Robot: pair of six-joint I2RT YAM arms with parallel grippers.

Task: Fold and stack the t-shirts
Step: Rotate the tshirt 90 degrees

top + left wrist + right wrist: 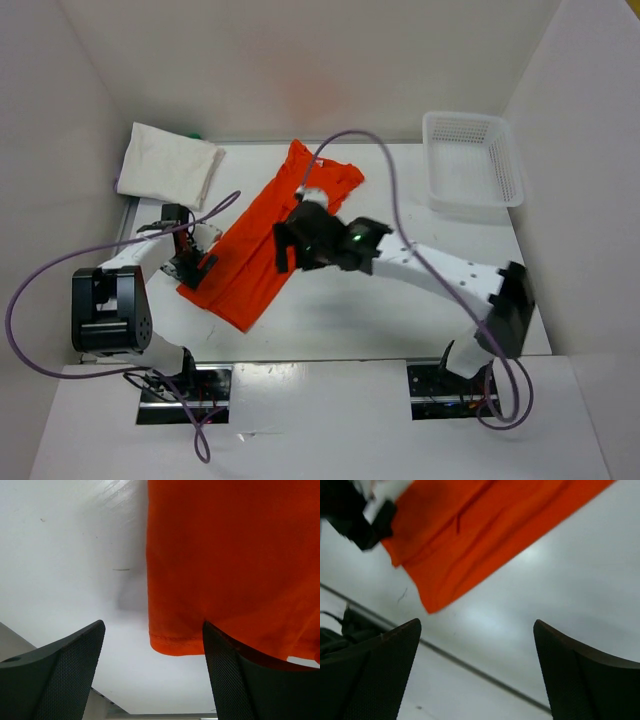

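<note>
The orange-red t-shirt (268, 232) lies folded into a long diagonal strip in the middle of the table. My left gripper (192, 265) is open at its near-left corner; in the left wrist view the hem corner (175, 642) lies between the open fingers (152, 625), the right finger over the cloth. My right gripper (285, 250) is open and empty above the strip's right edge; its view shows the shirt's end (470, 545) ahead of the open gripper (477, 622). A folded white t-shirt (170, 165) lies at the far left, with a sliver of green (193, 135) behind it. The lavender shirt is out of view.
A white mesh basket (470, 160) stands at the far right of the table. White walls enclose the table on three sides. Purple cables loop over both arms. The table's near edge (485, 672) runs nearer me than the right gripper.
</note>
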